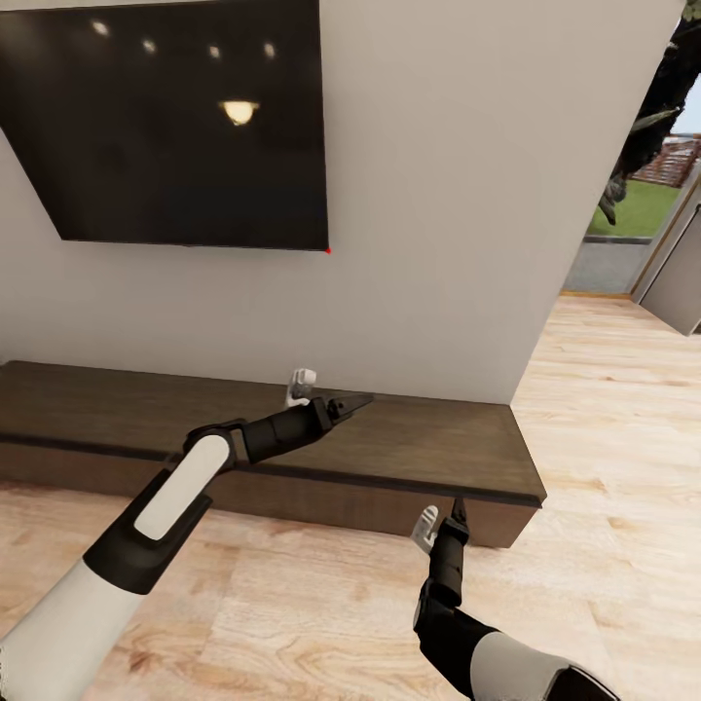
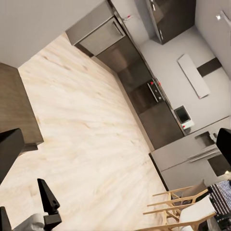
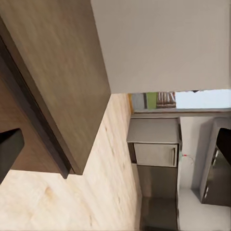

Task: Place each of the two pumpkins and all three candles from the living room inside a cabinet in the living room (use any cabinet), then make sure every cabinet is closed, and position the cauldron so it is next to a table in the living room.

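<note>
Two hands are out in front of me, and neither carries anything. My left hand point(image 1: 336, 402) is stretched over the top of the cabinet point(image 1: 409, 443), near its back edge by the wall point(image 1: 438, 195); its dark fingers point(image 1: 352, 401) come to a point in the head view and I cannot tell from that whether they are parted, but the left wrist view shows a dark fingertip at either side with a wide gap and nothing between. My right hand point(image 1: 443, 521) is lower, in front of the cabinet's front face close to its right end, pointing up; the right wrist view shows its two dark fingertips point(image 3: 9, 149) far apart at the frame's sides, so it is released, with nothing in it.

Beyond the hands, the cabinet runs long and low along the wall, dark brown, with a dark seam along its front and all fronts flush. Its top is bare wood. Above its left part a large black screen point(image 1: 175, 117) hangs on the wall, mirroring ceiling lights. Pale wood floor point(image 1: 604, 487) spreads around the cabinet's right end toward an opening with grass point(image 1: 638, 209) outside. My left wrist camera looks across that floor to grey kitchen units point(image 2: 144, 86) and wooden chairs point(image 2: 185, 207).
</note>
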Tool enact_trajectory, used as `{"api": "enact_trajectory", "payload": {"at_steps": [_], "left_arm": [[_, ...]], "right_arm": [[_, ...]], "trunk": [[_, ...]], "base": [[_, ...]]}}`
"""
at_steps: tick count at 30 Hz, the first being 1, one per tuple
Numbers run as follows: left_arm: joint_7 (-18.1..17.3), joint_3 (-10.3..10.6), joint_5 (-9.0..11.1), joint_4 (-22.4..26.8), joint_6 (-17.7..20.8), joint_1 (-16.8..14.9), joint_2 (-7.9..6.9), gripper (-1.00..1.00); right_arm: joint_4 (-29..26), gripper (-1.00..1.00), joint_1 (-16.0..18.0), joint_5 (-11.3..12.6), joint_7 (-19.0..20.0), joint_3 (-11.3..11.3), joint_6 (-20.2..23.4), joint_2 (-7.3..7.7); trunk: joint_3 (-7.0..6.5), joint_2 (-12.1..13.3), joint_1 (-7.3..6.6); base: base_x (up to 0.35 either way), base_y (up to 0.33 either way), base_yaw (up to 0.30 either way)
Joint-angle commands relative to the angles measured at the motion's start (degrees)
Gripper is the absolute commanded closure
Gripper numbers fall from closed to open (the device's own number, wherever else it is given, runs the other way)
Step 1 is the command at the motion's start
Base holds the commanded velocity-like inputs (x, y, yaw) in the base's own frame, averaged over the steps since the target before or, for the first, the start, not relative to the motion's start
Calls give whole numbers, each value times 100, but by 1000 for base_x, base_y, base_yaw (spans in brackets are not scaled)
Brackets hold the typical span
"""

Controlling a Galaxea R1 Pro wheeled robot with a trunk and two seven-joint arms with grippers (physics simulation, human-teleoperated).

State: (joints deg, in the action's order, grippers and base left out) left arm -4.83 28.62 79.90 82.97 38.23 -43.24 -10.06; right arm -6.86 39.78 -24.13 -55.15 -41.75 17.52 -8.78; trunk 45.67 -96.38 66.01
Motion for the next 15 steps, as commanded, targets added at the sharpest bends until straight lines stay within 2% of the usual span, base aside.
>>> {"api": "enact_trajectory", "payload": {"at_steps": [1,9,15], "left_arm": [[0,1,-2,-3,0,0,21,-100],[8,3,-9,-16,0,0,178,-100],[9,3,-9,-24,0,8,244,-100]], "right_arm": [[10,-100,4,-1,-2,0,7,-4],[44,-100,12,-4,-3,1,23,-22],[41,-100,12,-11,-15,1,35,-34]], "trunk": [[0,0,0],[0,0,0],[0,0,0]], "base": [[0,0,0],[0,0,0],[0,0,0]]}}
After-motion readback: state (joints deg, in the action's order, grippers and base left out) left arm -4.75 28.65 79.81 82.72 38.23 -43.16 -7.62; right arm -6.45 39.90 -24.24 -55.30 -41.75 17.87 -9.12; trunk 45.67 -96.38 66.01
